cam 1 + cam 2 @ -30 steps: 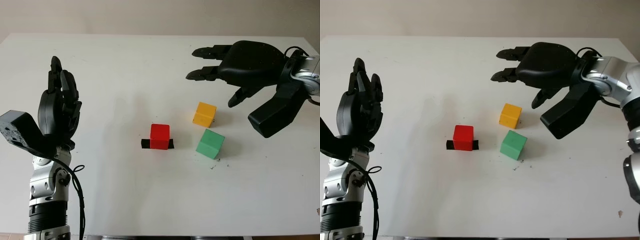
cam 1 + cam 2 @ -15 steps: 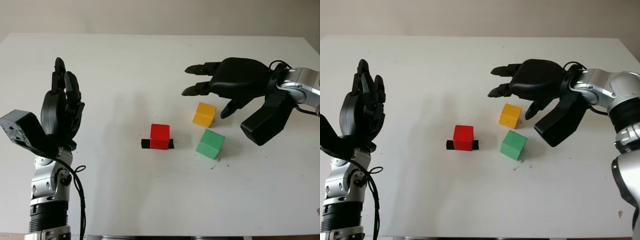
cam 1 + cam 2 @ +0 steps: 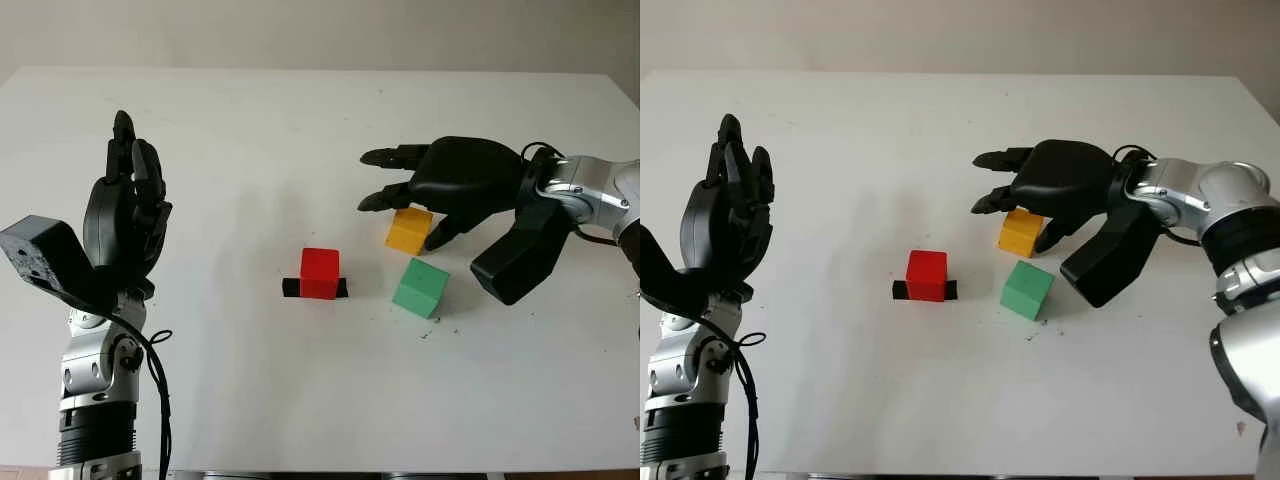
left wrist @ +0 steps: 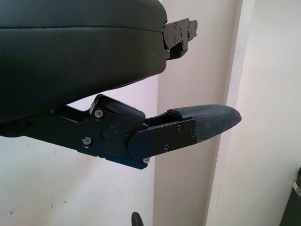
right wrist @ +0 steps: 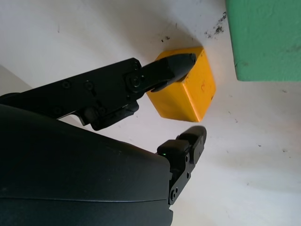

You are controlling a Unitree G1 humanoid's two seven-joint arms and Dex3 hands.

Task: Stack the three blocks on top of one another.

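Three small cubes lie on the white table (image 3: 250,140). The red block (image 3: 320,272) stands on a strip of black tape (image 3: 290,288) in the middle. The yellow block (image 3: 407,232) is to its right, and the green block (image 3: 420,287) sits just in front of the yellow one. My right hand (image 3: 398,212) hovers low over the yellow block, open, with fingers on its far side and the thumb on its near right. In the right wrist view one fingertip (image 5: 171,66) is at the edge of the yellow block (image 5: 188,89), beside the green block (image 5: 265,37). My left hand (image 3: 125,215) is raised at the left, open.
The table's right edge (image 3: 625,100) runs close behind the right arm. Small dark specks (image 3: 435,325) mark the surface in front of the green block. A pale wall (image 4: 268,117) stands behind the left hand's finger (image 4: 207,122).
My right hand has come down and to the left, from above and behind the yellow block to close around it. The left hand has barely shifted; the blocks have not moved.
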